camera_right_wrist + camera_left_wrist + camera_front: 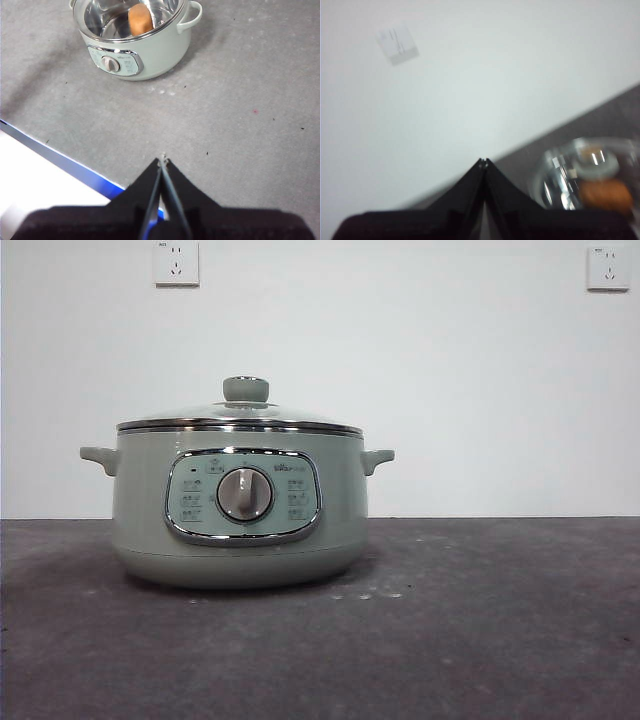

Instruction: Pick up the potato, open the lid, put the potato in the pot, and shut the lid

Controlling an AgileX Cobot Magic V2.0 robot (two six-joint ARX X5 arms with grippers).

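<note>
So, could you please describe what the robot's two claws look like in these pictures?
Only the wrist views show them. The left claw is matte black: two flat, wedge-shaped jaws tapering to a thin point, rising from a broad black base. The right claw has the same black tapered shape, with a paler strip along the jaws' inner edges. No cables or markings are visible. The front view shows neither arm.

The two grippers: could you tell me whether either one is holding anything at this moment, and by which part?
Nothing is held. The left gripper and the right gripper are both shut on nothing, away from the pot; the potato lies inside it under the lid.
</note>
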